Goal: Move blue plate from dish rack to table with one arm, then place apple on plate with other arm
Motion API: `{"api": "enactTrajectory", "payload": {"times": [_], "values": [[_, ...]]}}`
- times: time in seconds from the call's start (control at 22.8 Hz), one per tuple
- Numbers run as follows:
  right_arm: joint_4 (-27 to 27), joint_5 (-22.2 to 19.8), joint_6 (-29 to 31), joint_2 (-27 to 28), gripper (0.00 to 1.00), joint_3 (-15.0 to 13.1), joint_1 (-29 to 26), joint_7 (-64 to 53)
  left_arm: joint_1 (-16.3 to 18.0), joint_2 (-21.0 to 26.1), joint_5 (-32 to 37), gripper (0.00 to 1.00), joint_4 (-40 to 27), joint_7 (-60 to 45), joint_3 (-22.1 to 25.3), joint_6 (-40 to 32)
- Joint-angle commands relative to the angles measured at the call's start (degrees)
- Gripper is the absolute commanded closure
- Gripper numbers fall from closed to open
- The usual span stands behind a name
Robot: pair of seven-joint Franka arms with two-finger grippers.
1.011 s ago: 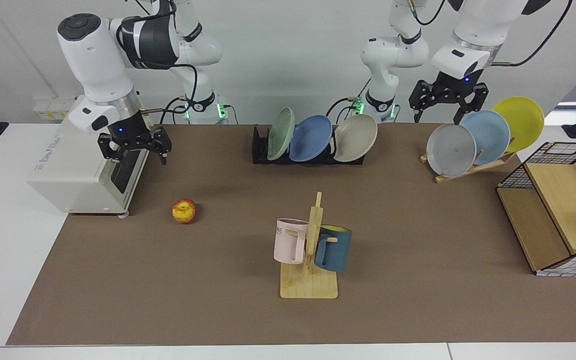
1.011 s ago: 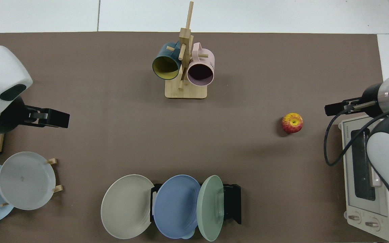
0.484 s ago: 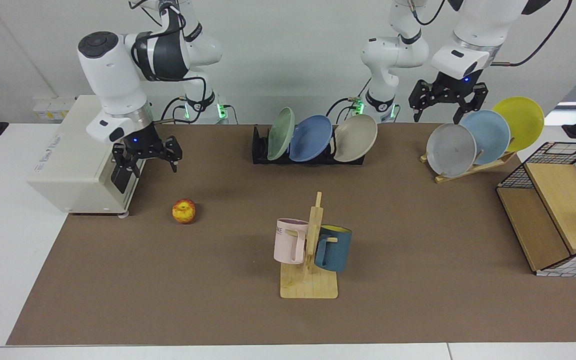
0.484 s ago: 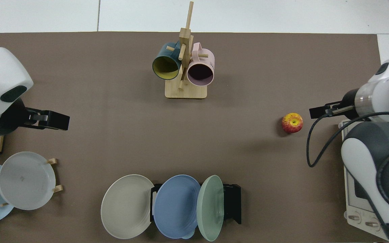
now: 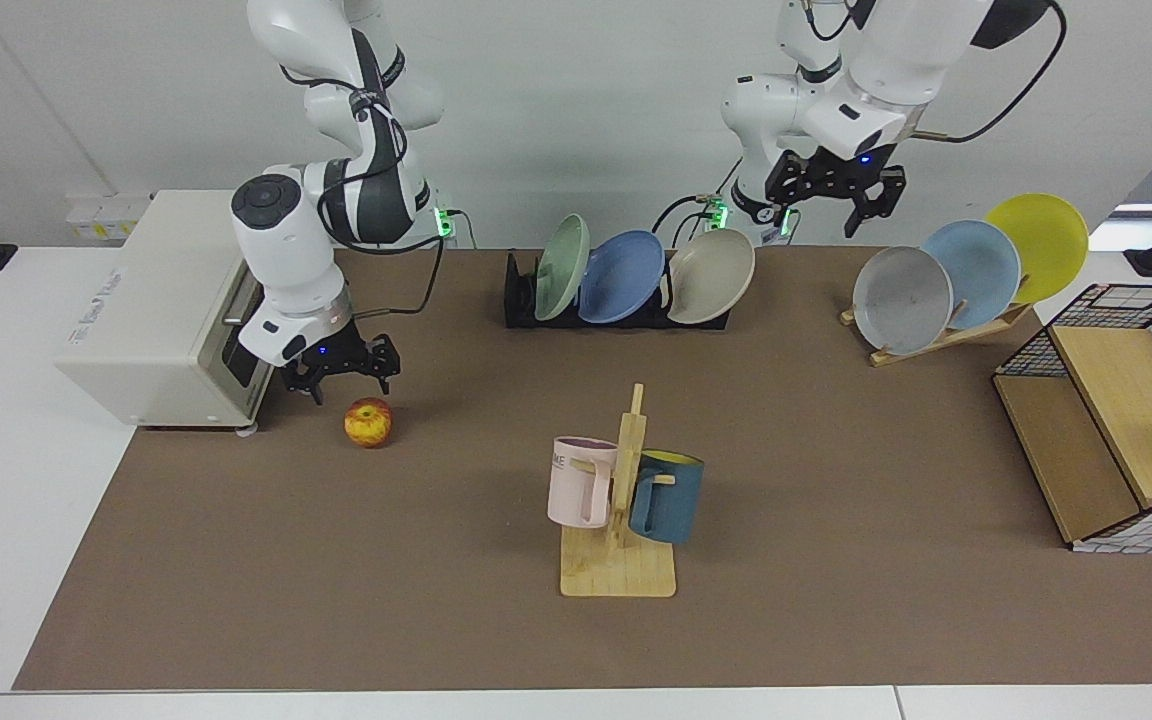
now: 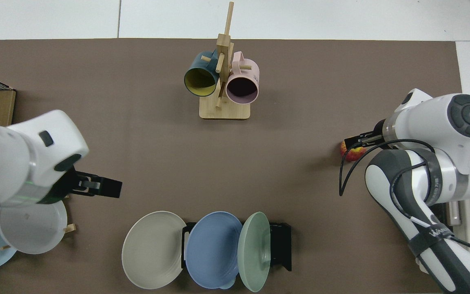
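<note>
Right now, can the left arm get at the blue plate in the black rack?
Probably yes. The left gripper hangs open above the table, and nothing stands between it and the blue plate, flanked by two other plates.

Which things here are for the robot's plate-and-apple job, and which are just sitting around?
For the job: blue plate standing in the dish rack; apple on the table; right gripper just above the apple, jaws open; left gripper up in front of the racks, jaws open.

Just sitting around: green plate, beige plate, wooden plate rack, mug stand, toaster oven, wire basket.
</note>
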Motion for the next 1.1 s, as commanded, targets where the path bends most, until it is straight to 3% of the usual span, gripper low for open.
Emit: {"api": "enactTrajectory", "payload": {"times": [0.0,0.22,0.44,0.7,0.84,0.97,1.05], "values": [[-2.2,1.1,4.3,0.9,0.0,0.2,-0.5,-0.7,-1.7,-6.4,-3.6,0.01,-15.5,-3.4,-3.0,10.4],[-2.3,1.1,5.8,3.0,0.0,0.2,-0.8,-0.8,-1.7,-11.0,-9.4,0.02,-26.4,-5.5,-7.8,20.3],[-2.9,1.1,8.1,5.3,0.0,0.1,-0.7,-0.8,-2.3,-10.8,-13.5,0.02,-33.2,-5.7,-12.7,26.5],[-5.3,1.1,11.6,5.9,0.0,0.2,-1.5,-1.0,-6.1,-9.5,-15.0,0.06,-39.1,-9.4,-16.8,32.7],[-5.8,1.1,11.7,6.1,0.0,0.2,-1.5,-1.4,-6.1,-9.3,-15.0,0.12,-39.1,-10.3,-17.4,32.7],[-5.8,1.0,11.8,6.2,0.0,0.2,-1.5,-1.3,-6.4,-9.5,-15.0,0.24,-39.8,-12.6,-18.9,31.9],[-5.8,1.1,12.3,6.4,0.0,0.2,-1.2,-1.1,-6.4,-9.5,-15.0,0.43,-39.7,-14.9,-20.1,31.9]]}}
